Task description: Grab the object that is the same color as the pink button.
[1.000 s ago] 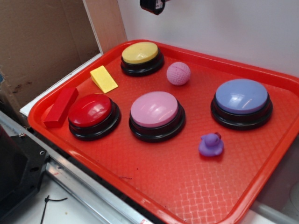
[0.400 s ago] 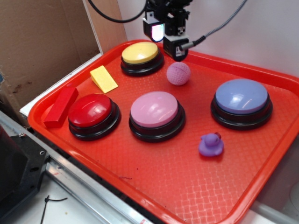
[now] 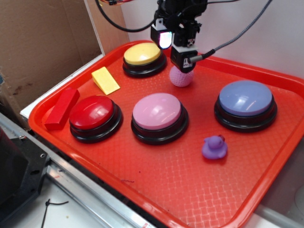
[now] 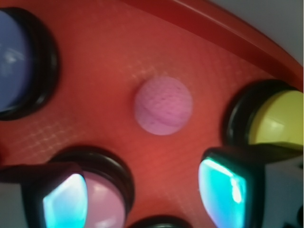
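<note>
Inspection of the red tray (image 3: 190,190): the claw (image 3: 176,45) is hanging over the tray's far side, directly above the pink ball (image 3: 181,79), whose upper part it is hiding in the exterior view. The ball is sitting on the tray floor between the yellow button (image 3: 141,53) and the lavender-blue button (image 3: 245,98), just behind the pink button (image 3: 156,110). The ball and the pink button are matching in colour.

In the wrist view the ball (image 4: 163,106) is appearing near the centre of the frame, with the two fingers (image 4: 222,183) showing at the lower edge, one on each side and below it in the frame. The fingers are standing spread, with open tray floor showing between them, and neither is touching the ball. How far above the ball the claw is sitting cannot be judged.

Other items on the tray: a red button (image 3: 91,112) at the near left, beside the pink button; a yellow wedge (image 3: 105,80) and a red block (image 3: 62,109) along the left rim; a purple toy duck (image 3: 214,147) standing in front of the lavender-blue button, well apart from the ball. A black cable (image 3: 237,33) is trailing from the arm toward the upper right.
</note>
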Controlling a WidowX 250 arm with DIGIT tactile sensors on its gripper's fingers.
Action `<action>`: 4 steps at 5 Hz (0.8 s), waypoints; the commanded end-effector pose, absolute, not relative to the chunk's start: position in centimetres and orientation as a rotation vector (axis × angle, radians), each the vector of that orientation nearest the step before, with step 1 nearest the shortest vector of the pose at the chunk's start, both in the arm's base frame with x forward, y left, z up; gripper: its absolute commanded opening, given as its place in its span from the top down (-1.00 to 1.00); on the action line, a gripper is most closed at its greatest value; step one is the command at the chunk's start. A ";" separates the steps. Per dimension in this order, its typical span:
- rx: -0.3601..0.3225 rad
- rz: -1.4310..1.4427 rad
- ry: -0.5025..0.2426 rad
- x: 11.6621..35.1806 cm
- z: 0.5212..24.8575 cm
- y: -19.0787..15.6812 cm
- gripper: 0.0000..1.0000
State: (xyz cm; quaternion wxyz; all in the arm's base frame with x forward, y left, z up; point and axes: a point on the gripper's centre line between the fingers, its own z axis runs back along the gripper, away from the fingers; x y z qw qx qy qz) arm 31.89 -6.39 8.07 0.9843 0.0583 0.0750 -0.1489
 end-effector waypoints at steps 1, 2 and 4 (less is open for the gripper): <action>0.166 -0.295 0.130 35.6 7.4 -6.2 -1.00; 0.130 -0.295 0.177 35.2 5.9 -6.7 -1.00; 0.126 -0.268 0.287 32.0 4.4 -5.9 -1.00</action>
